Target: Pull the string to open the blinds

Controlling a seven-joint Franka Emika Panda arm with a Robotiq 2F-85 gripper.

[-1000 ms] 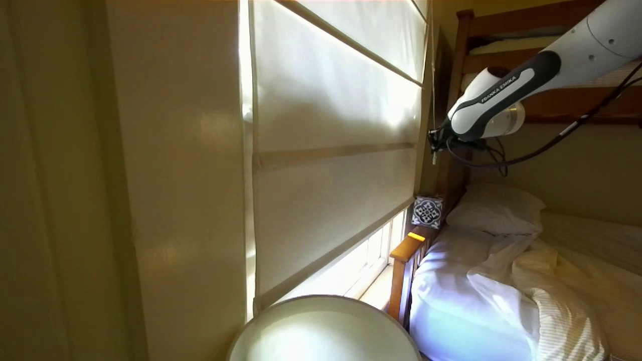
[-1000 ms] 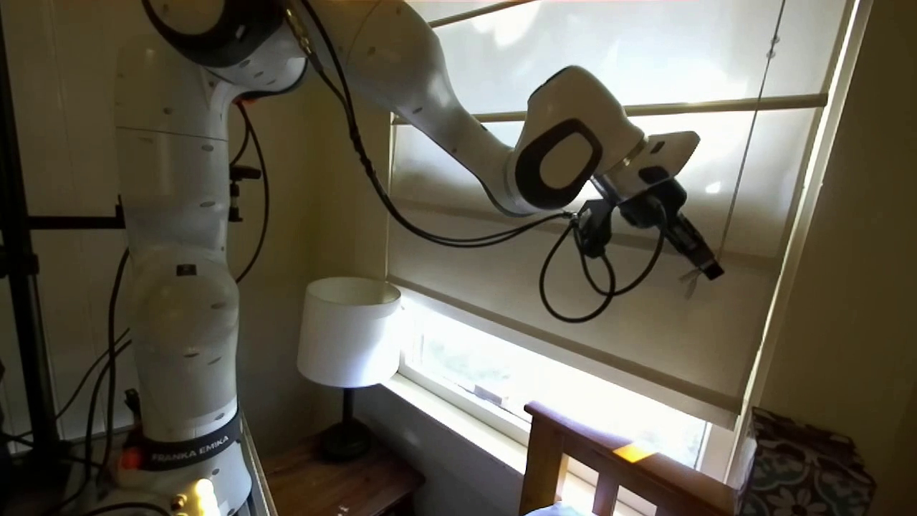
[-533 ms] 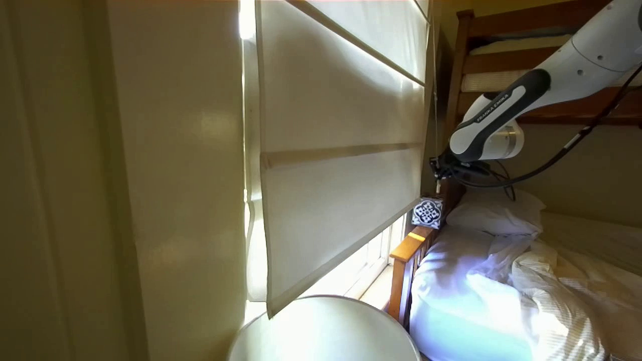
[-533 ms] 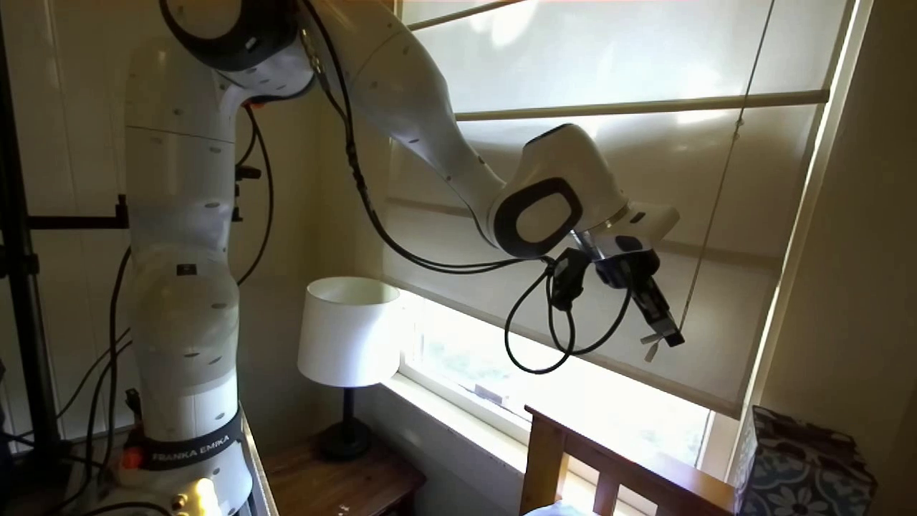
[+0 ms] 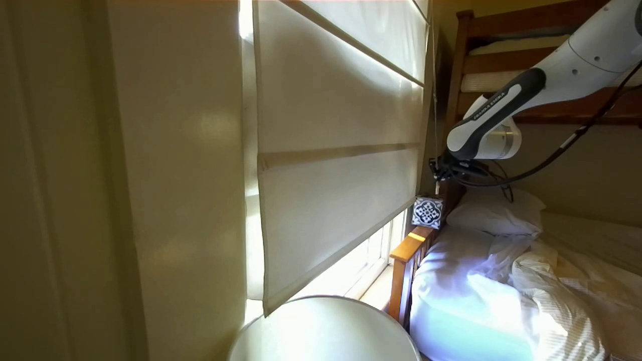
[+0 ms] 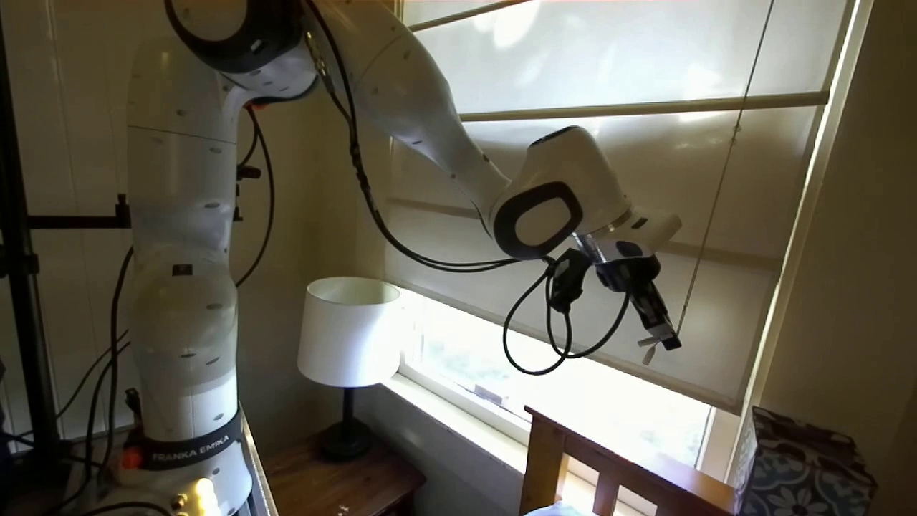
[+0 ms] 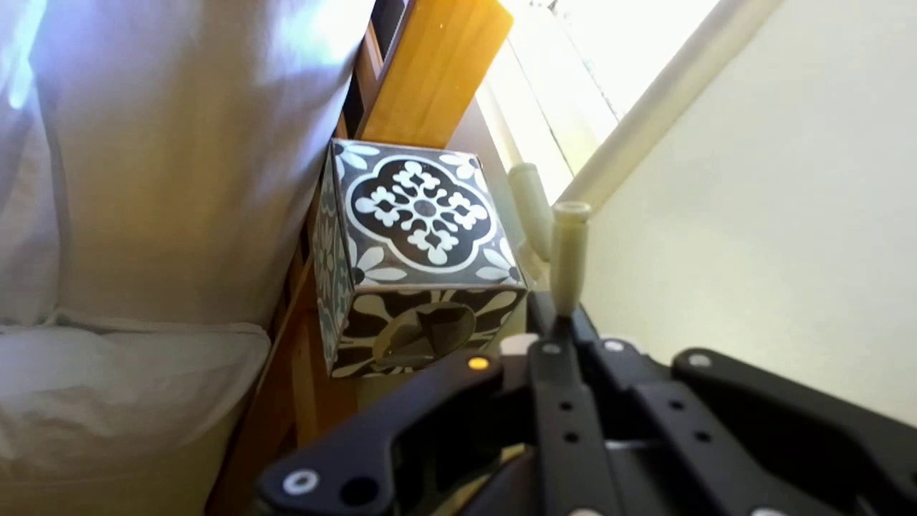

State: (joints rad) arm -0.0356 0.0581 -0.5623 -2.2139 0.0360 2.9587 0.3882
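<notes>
The cream-white blinds (image 5: 341,200) cover most of the window in both exterior views (image 6: 723,301), with light showing below the bottom hem. The thin string (image 6: 720,179) runs from above down to my gripper (image 6: 675,340); it also shows beside the blinds in an exterior view (image 5: 434,100). My gripper is shut on the string, right in front of the blinds' lower right part. Pale pull ends (image 7: 569,251) of the string stick out past the fingertips (image 7: 555,319) in the wrist view. The pinched part of the string is hidden between the fingers.
A patterned box (image 7: 423,215) stands below my gripper, beside the wooden bed end (image 6: 630,459). A bed with white bedding (image 5: 476,291) lies below the arm. A lamp with a white shade (image 6: 349,333) stands near the window's left side. The wooden bunk frame (image 5: 461,60) rises behind the arm.
My gripper has moved down with the string held, mostly in the first half second. The string's knot came down too. The blinds' bottom hem rose slightly and its near edge swung off the window.
</notes>
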